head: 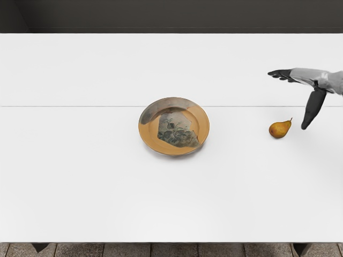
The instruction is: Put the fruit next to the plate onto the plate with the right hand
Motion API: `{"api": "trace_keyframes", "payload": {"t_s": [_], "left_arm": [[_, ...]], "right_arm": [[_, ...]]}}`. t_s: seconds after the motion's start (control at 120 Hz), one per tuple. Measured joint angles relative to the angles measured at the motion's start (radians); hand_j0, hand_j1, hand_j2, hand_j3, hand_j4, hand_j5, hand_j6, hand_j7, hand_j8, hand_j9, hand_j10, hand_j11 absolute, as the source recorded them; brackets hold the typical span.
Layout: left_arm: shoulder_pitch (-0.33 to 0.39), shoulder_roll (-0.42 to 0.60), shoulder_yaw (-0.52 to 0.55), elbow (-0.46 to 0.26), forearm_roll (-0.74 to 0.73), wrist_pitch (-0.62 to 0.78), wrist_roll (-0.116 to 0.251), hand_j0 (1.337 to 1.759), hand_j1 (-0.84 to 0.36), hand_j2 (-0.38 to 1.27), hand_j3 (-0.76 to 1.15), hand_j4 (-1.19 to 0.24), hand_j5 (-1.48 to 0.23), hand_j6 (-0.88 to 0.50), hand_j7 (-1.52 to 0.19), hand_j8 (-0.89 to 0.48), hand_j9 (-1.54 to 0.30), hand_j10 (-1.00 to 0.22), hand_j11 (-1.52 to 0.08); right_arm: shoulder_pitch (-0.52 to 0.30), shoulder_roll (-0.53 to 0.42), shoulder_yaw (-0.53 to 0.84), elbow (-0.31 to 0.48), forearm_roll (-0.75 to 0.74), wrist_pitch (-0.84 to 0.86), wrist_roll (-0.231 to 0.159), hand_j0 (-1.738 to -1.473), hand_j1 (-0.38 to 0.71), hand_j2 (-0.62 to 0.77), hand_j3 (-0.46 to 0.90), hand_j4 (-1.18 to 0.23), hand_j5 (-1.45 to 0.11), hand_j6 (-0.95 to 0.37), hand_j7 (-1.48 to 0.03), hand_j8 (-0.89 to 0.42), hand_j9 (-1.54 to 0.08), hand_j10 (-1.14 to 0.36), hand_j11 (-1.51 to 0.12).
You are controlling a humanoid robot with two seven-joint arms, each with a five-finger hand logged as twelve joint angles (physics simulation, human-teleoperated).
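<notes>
- Big plain white table (80,176) fills pretty much the whole view, with a thin seam line running across it just above the plate.
- Behind the far edge it's just a dark wall (171,15). Along the bottom you get a strip of greyish tiled floor (171,250) and two dark table feet.
- The plate (202,119) sits around the middle: orange-brown rim, greyish leafy pattern inside, nothing on it.
- The pear (279,129) is off to the plate's right, well apart from it, lying on the table with its stem pointing up-right.
- The right hand (308,77) comes in from the right edge, up above the pear and not touching it. Fingers are stretched out flat to the left, thumb hangs down, and it's holding nothing.
</notes>
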Motion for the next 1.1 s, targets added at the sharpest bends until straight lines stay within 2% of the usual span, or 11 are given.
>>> {"api": "trace_keyframes", "payload": {"t_s": [0.183,0.383,0.617,0.867,1.1], "left_arm": [[0.0,0.0,0.0,0.0,0.0,0.0,0.0,1.658,0.32,0.0,0.0,-0.02,-0.03,-0.02,-0.03,-0.02,-0.03,-0.02,-0.03],[0.0,0.0,0.0,0.0,0.0,0.0,0.0,1.658,0.32,0.0,0.0,-0.02,-0.03,-0.02,-0.03,-0.02,-0.03,-0.02,-0.03],[0.0,0.0,0.0,0.0,0.0,0.0,0.0,1.658,0.32,0.0,0.0,-0.02,-0.03,-0.02,-0.03,-0.02,-0.03,-0.02,-0.03],[-0.001,0.0,0.0,0.0,0.0,0.0,0.0,1.658,0.32,0.0,0.0,-0.02,-0.03,-0.02,-0.03,-0.02,-0.03,-0.02,-0.03],[0.0,0.0,0.0,0.0,0.0,0.0,0.0,1.658,0.32,0.0,0.0,-0.02,-0.03,-0.02,-0.03,-0.02,-0.03,-0.02,-0.03]], "right_arm": [[-0.045,0.03,-0.011,0.004,-0.1,-0.089,0.001,-1.658,-0.25,-0.01,0.0,-0.09,-0.11,-0.1,-0.11,-0.09,-0.11,-0.09,-0.11],[-0.06,0.061,-0.087,0.004,-0.168,-0.2,0.004,-1.658,-0.15,-0.03,0.0,-0.17,-0.22,-0.18,-0.22,-0.17,-0.22,-0.17,-0.22],[-0.087,0.067,-0.152,0.001,-0.198,-0.308,0.048,-1.658,-0.09,-0.04,0.0,-0.23,-0.28,-0.23,-0.28,-0.23,-0.28,-0.22,-0.28],[-0.141,0.067,-0.162,-0.002,-0.223,-0.383,0.124,-1.658,-0.05,-0.05,0.0,-0.26,-0.33,-0.26,-0.33,-0.26,-0.33,-0.26,-0.33],[-0.155,0.062,-0.178,-0.004,-0.233,-0.392,0.155,-1.658,0.03,-0.06,0.0,-0.33,-0.42,-0.33,-0.42,-0.33,-0.42,-0.33,-0.42]]}}
